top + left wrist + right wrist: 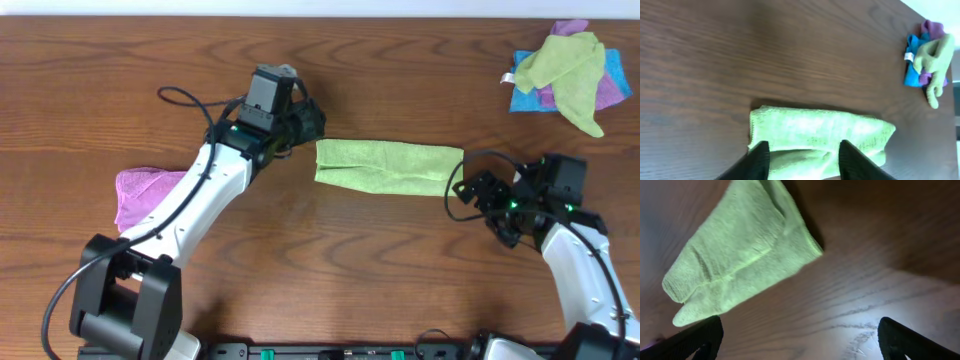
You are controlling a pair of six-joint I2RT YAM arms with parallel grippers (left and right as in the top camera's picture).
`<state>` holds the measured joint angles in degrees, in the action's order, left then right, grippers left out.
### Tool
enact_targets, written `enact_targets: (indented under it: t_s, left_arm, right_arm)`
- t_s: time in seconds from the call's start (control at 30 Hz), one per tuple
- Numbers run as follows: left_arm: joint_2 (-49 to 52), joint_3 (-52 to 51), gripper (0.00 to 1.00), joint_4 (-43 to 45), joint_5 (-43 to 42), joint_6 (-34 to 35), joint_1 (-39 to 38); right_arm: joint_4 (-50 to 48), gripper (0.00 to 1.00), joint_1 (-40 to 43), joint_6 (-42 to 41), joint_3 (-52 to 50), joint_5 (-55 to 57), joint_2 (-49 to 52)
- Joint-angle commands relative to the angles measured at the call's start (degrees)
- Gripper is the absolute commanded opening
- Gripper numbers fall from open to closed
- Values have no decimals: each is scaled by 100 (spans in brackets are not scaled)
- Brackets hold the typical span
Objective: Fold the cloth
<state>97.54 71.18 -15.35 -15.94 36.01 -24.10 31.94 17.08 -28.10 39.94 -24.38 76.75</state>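
Observation:
The green cloth (pixel 388 166) lies folded into a long strip at the middle of the table. It also shows in the left wrist view (pixel 820 134) and in the right wrist view (pixel 740 255). My left gripper (pixel 305 125) is open at the cloth's left end, its fingers (pixel 802 157) well above the table by the back left corner of the cloth. My right gripper (pixel 478 195) is open just off the cloth's right end, its fingers (pixel 800 340) over bare wood with nothing between them.
A folded pink cloth (pixel 145 192) lies at the left beside the left arm. A pile of green, blue and purple cloths (pixel 567 72) sits at the back right, also in the left wrist view (pixel 927 62).

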Motion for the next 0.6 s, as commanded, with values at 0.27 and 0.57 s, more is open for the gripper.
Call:
enact_targets:
  t_s: [0.27,0.57]
  left_arm:
    - [826,94,6,570,-17,365,-262]
    - [1471,96,6,706,-61,632,-323]
  right_arm:
    - [-581,99,87,-326,-518,-306,-35]
    - [-1220,99,85,-625,-675,-238,79]
